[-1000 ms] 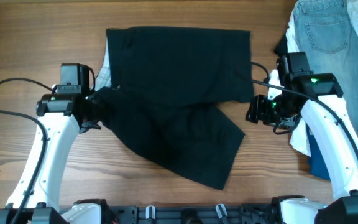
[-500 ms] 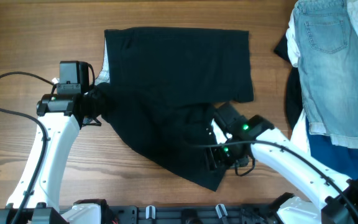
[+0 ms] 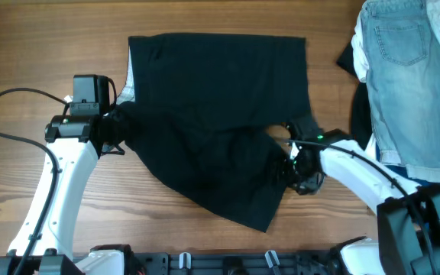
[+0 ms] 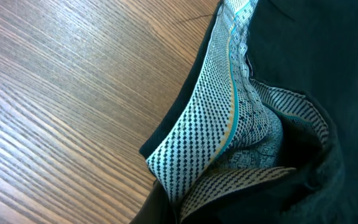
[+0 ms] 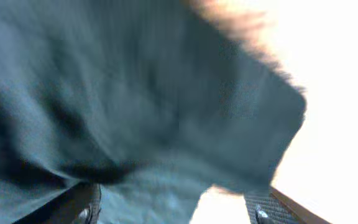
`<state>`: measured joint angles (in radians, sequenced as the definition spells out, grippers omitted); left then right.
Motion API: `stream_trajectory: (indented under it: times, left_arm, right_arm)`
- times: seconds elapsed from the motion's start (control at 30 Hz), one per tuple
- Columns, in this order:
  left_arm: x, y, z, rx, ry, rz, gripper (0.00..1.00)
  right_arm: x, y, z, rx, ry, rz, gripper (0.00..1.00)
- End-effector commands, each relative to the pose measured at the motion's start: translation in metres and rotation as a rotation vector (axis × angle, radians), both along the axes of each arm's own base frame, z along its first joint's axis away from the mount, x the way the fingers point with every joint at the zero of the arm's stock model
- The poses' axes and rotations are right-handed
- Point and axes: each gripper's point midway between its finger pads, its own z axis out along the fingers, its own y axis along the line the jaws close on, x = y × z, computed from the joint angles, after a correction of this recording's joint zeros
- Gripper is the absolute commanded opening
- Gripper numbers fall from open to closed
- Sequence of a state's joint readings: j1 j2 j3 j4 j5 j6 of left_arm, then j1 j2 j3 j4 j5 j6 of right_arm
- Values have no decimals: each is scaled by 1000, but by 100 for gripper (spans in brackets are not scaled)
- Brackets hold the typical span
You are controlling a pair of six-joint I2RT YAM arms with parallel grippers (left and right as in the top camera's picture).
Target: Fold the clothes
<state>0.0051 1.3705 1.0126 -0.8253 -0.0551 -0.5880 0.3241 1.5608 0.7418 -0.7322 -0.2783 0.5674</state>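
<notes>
Overhead: black shorts [image 3: 220, 107] are spread mid-table [image 3: 29, 46], one leg slanting toward the near edge. The left gripper [image 3: 119, 131] sits at the waistband on the left edge, with cloth bunched toward it. The right gripper [image 3: 290, 166] is at the right edge of the slanting leg. Jeans [image 3: 403, 61] lie on a pile at far right, well apart.

Left wrist: the checked lining [image 4: 229, 124] of the waistband is turned up off the wood. No fingers are seen, so the grip cannot be told; a pinch is judged likely from the bunching.

Right wrist: the view is heavily blurred and filled with dark cloth. The fingers [image 5: 82, 211] stand apart at the lower corners — spread, nothing clamped.

Risks: if the jaws are closed on one layer only, the leg is likely to fold unevenly. If the left hold is weak, the waistband could slip and the whole piece be dragged — not folded.
</notes>
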Motion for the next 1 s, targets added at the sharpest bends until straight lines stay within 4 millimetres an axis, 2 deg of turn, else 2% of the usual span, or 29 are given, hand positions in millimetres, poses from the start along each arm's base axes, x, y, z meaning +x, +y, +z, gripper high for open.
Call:
stream_trajectory:
  times: [0.0,0.03,0.1,0.17,0.23,0.33,0.4,0.47,0.5,0.6,0.7,0.77,0.83,0.9,0.97]
  left_arm:
    - [3,-7,4,-40,-16,-22,4]
    - [3,-11,4,-60,-17,-30,4]
    - [2,-17,3,-93,-12,-44,4]
    - [-2,-20,2,-108,2,-49,4]
    - [-6,-22,0,-109,22,-54,4]
    - [-9,-35,-1,-109,35,-93,4]
    - [-11,-49,-1,-118,37,-112,4]
    - [-12,-65,-2,-125,44,-144,4]
    - [-12,-77,-4,-128,43,-177,4]
    - [-11,-98,-6,-127,39,-243,4]
    - [-7,-115,-16,-125,45,-293,4]
    - [-6,-117,-26,-120,72,-294,4]
    - [-6,-113,-34,-99,97,-285,4]
    - [-5,-108,-37,-74,100,-276,4]
    - [-3,-102,-36,-57,96,-260,4]
  right_arm:
    - [21,3,-7,32,-54,35,54]
    - [30,3,-7,31,-81,35,42]
    - [51,-3,-3,22,-147,6,4]
    - [70,-20,4,-3,-194,-13,4]
    - [92,-45,16,-14,-246,-35,4]
    - [127,-85,44,-24,-334,-81,4]
    - [140,-96,62,-13,-376,-67,4]
    - [132,-97,68,-14,-341,-26,46]
    - [118,-93,68,5,-277,-22,60]
    - [92,-87,70,33,-185,-21,63]
    - [60,-74,83,11,-108,30,63]
    - [43,-80,82,-129,-46,1,63]
    - [35,-74,78,-176,-17,-9,63]
    - [27,-66,67,-194,5,-23,62]
    - [12,-67,49,-235,45,-46,61]
